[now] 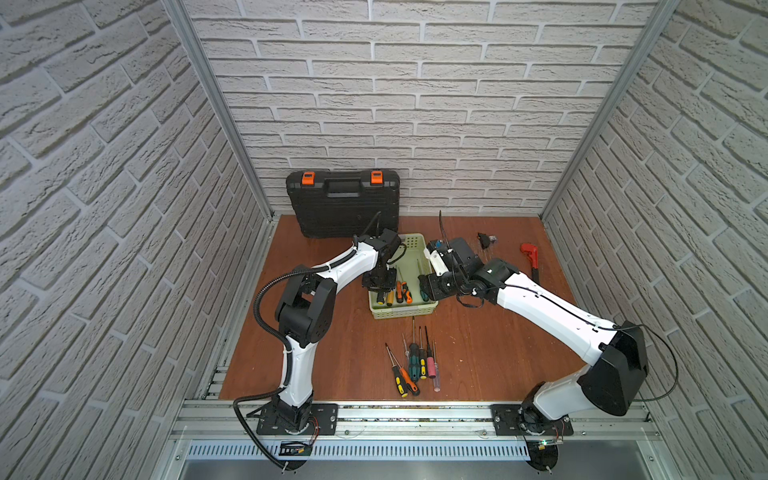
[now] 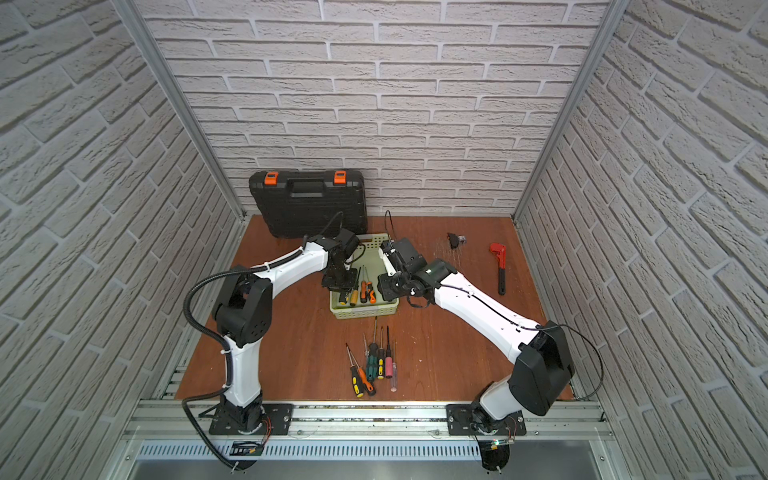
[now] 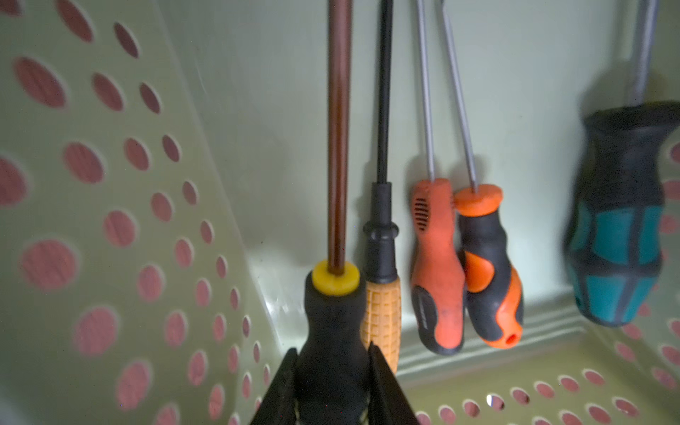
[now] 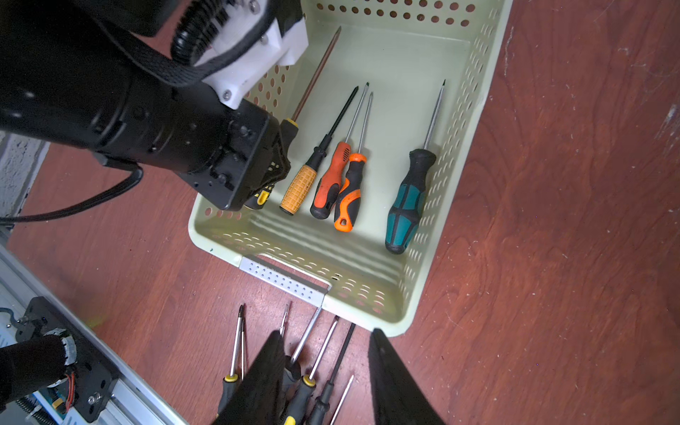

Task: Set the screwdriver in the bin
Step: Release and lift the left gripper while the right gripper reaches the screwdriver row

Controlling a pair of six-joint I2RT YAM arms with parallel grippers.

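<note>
pinching the screwdriver [image 3: 337, 206] by its black handle in the left gripper [image 3: 332, 347], low inside the bin [image 3: 110, 184] along its left wall, shaft pointing far beside four others [image 4: 331, 176]; probably only needs letting go, with the right gripper [image 4: 325, 332] spread and empty above the near rim.

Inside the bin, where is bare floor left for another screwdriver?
Bare strip between the orange pair and the teal screwdriver; the bin's far end holds only shafts. Crowded opposite, where the left gripper holds a black-yellow screwdriver beside the yellow-handled one.
</note>
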